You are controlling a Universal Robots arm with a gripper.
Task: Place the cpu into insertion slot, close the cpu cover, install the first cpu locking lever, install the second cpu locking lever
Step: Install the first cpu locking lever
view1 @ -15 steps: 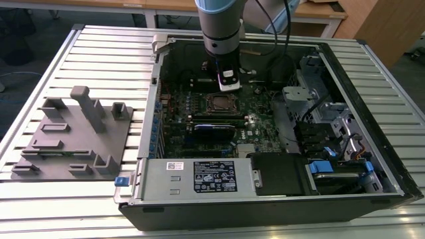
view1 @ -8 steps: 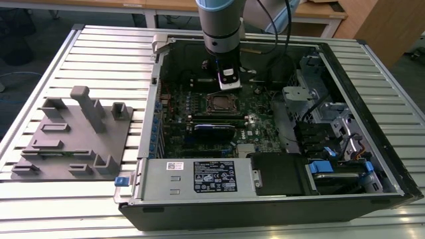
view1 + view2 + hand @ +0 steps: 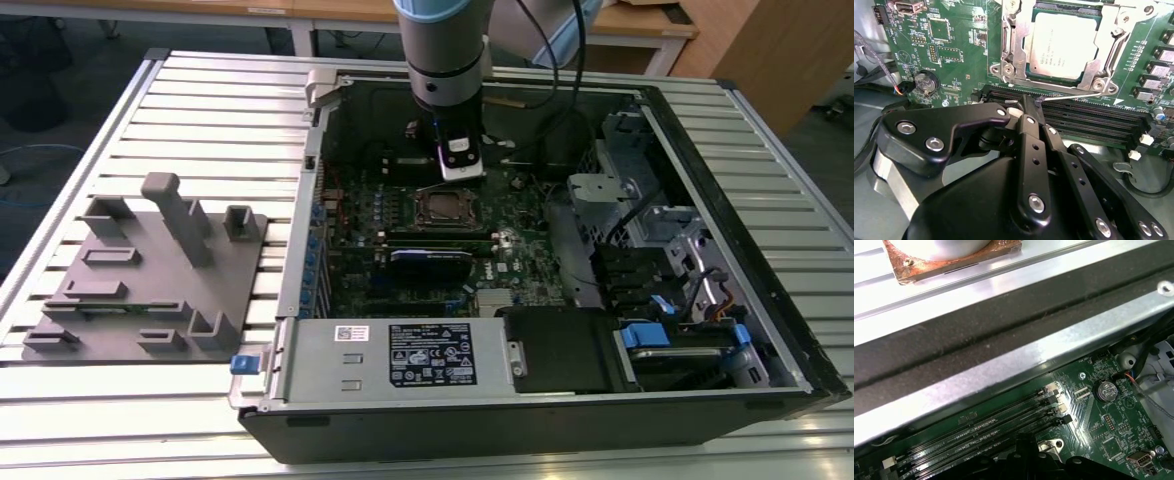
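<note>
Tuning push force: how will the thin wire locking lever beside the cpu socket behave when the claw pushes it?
Likely springy, not rigid: the locking lever is a long thin metal rod, so it may flex before moving. Its smooth round surface could let the claw slip off. It seems anchored at its far end, so it should swing rather than slide.

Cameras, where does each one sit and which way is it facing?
Exterior view: off the arm, high up, looking down into the open case; the arm and gripper show above the cpu.
Second wrist view: on the arm behind the gripper, facing the cpu and memory slots.
First wrist view: on the arm, facing the case wall and memory slots; a dark bit of the gripper shows.
Shared: both wrist views show the memory slots and the round battery.
</note>
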